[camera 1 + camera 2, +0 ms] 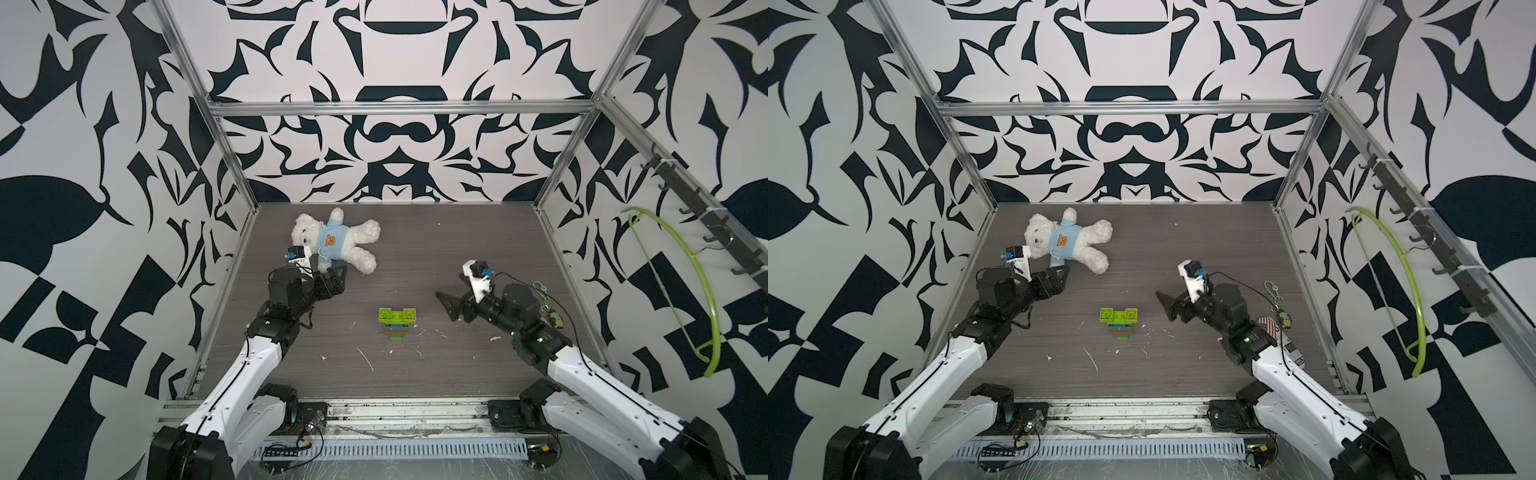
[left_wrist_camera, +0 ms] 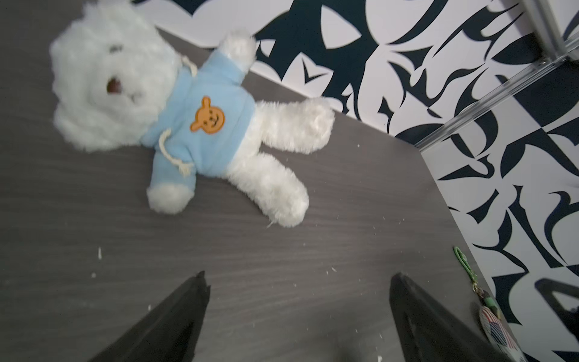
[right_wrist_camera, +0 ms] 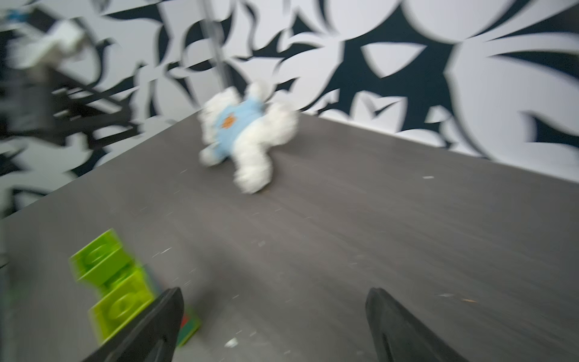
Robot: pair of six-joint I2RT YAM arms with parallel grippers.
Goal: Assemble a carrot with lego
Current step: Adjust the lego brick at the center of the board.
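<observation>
1. Top views both show you carrot [image 1: 397, 323] [image 1: 1119, 324] on table [image 1: 457, 249], assembled, untouched.
2. Your L gripper [image 1: 341, 279]: left of carrot, jaws wide, empty.
3. Your R gripper [image 1: 446, 306]: right of carrot, jaws wide, empty.

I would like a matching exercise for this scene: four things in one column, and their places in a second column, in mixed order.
Things:
1. carrot
2. teddy bear
3. keychain
4. green hanger

Places:
A. hanging from the hook rail
B. middle of the table
C. right edge of the table
D. far left part of the table

Pairs: 1-B, 2-D, 3-C, 4-A
</observation>
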